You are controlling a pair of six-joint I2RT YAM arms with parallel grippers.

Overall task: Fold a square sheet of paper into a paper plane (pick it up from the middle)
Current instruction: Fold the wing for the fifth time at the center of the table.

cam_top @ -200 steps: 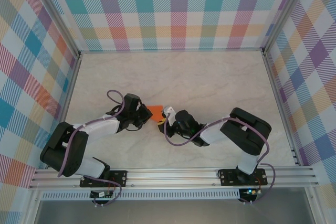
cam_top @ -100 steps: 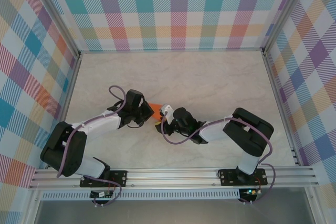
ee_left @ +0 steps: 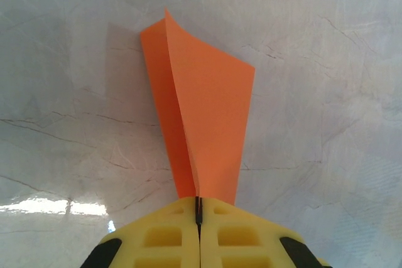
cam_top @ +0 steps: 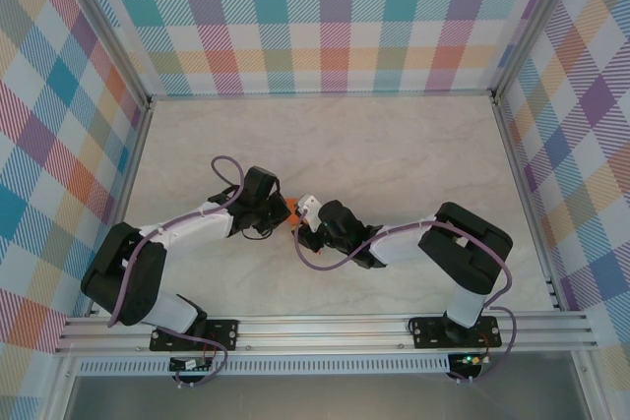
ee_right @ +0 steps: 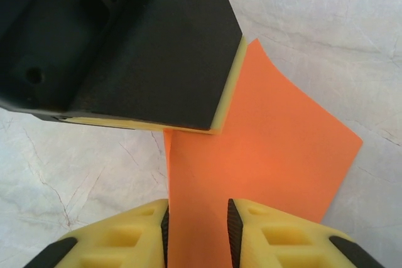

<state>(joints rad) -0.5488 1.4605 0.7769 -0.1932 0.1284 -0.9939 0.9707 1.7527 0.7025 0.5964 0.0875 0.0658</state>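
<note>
i read this as mid-fold. both arms meet over the middle of the surface [cam_top: 394, 145]. the left gripper [ee_left: 198, 202] is clamped on the near end of the orange sheet of paper [ee_left: 207, 111], its fingers pressed together with the sheet pinched between them. the paper is doubled along one long crease, and its two flaps splay apart toward the far end. the right gripper [ee_right: 198, 218] faces it with its fingers spread; the sheet runs through the gap and is not squeezed. my judgement is that the next move calls for closing the right gripper on the fold and pressing the crease flat, without tugging the paper out of the left. around the cell stand walls [cam_top: 325, 17] in pastel plaid. the surface is pale, marbled and glossy, with faint veins.
</note>
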